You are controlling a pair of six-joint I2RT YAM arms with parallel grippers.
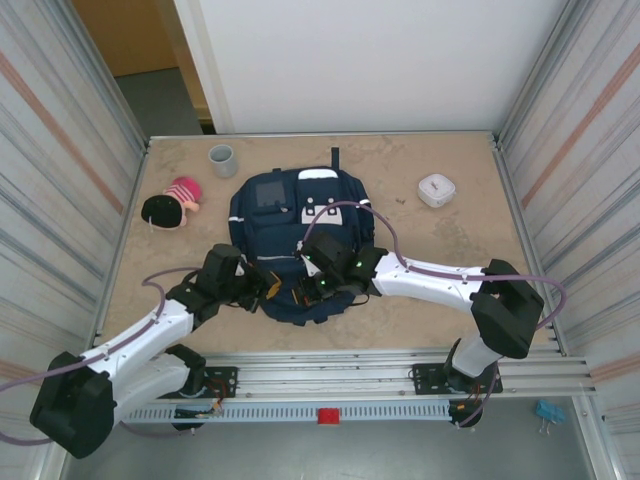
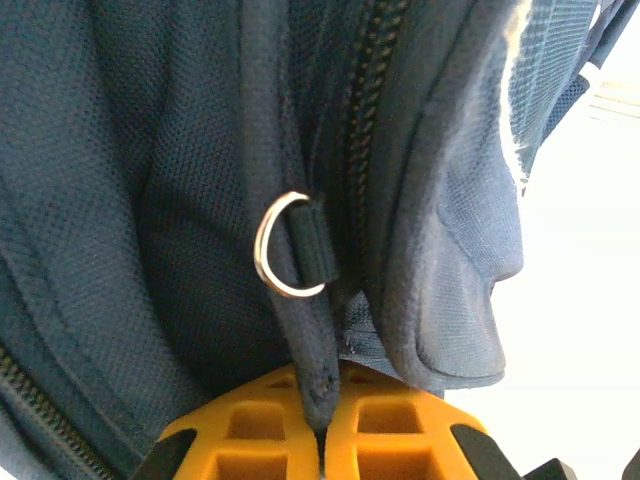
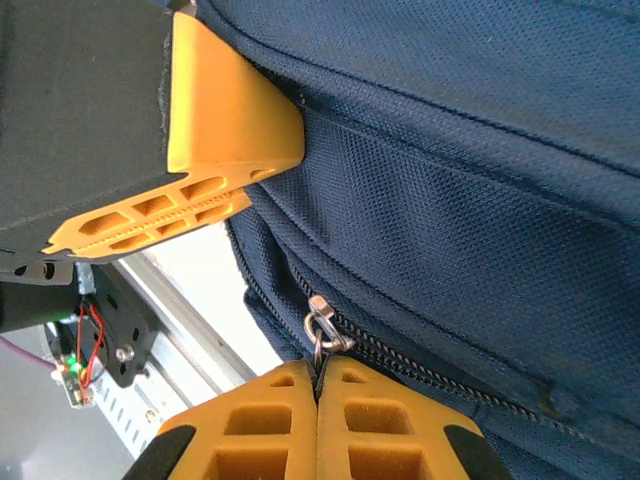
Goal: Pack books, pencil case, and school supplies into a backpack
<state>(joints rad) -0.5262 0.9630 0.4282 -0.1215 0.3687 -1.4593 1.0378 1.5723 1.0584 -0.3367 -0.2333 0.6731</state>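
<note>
The navy backpack (image 1: 290, 240) lies flat in the middle of the table, its top toward the far wall. My left gripper (image 1: 272, 285) is at its near left edge. In the left wrist view that gripper (image 2: 322, 425) is shut on a navy fabric strap of the backpack (image 2: 150, 200), just below a metal ring (image 2: 285, 258). My right gripper (image 1: 318, 290) is at the near edge beside it. It (image 3: 318, 385) is shut on the metal zipper pull (image 3: 320, 335) of the backpack (image 3: 480, 200). The left gripper's orange fingers (image 3: 215, 150) show close by. The books are hidden or out of view.
A grey cup (image 1: 222, 157) stands at the far left. A pink and black soft item (image 1: 170, 208) lies left of the backpack. A small white container (image 1: 436, 189) sits at the far right. Metal walls close in both sides. A rail (image 1: 330, 375) runs along the near edge.
</note>
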